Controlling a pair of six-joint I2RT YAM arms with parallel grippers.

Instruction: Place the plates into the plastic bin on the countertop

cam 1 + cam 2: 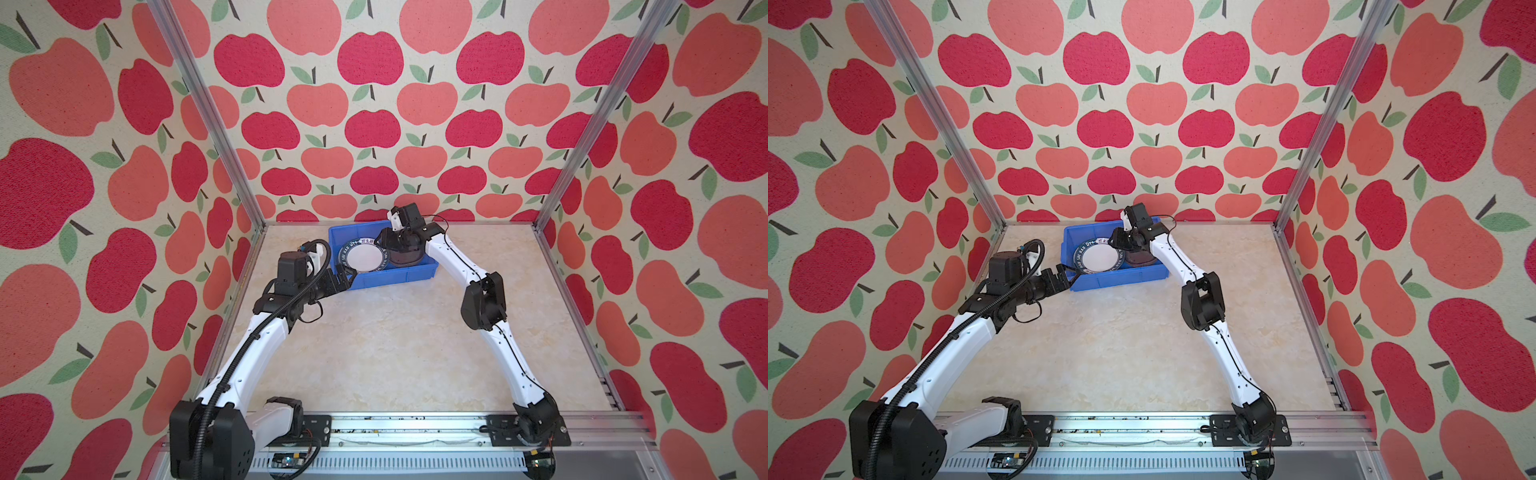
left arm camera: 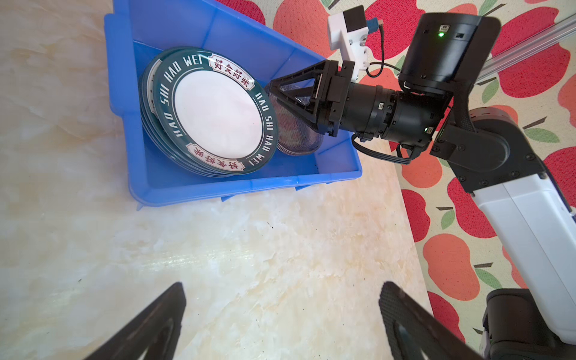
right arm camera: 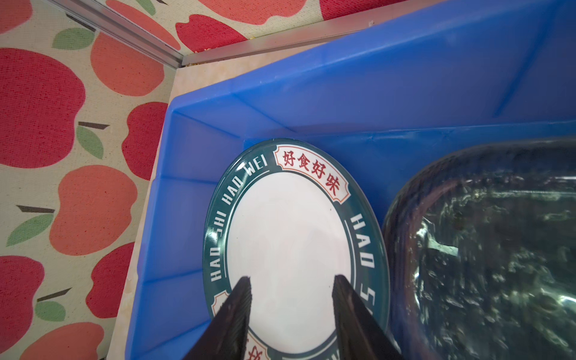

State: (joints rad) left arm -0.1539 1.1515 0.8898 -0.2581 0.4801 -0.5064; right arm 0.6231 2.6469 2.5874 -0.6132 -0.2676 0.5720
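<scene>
I log the plastic bin (image 3: 343,93) as smooth moulded blue plastic with a faint sheen. Top round plate (image 3: 290,249): glazed, glossy, printed green rim. Grey plates (image 3: 483,249): translucent glass, rippled, catching glints. Countertop (image 1: 374,353), lower centre of a top view: polished marble-look, reflective. Walls (image 1: 62,187): woven cloth, matt. Frame rails (image 1: 195,104): brushed aluminium. Right gripper (image 3: 293,277): fingers (image 3: 237,311) matt black, ribbed.

Left arm (image 1: 257,345) and right arm (image 1: 451,259) reach forward, jaws parted.
</scene>
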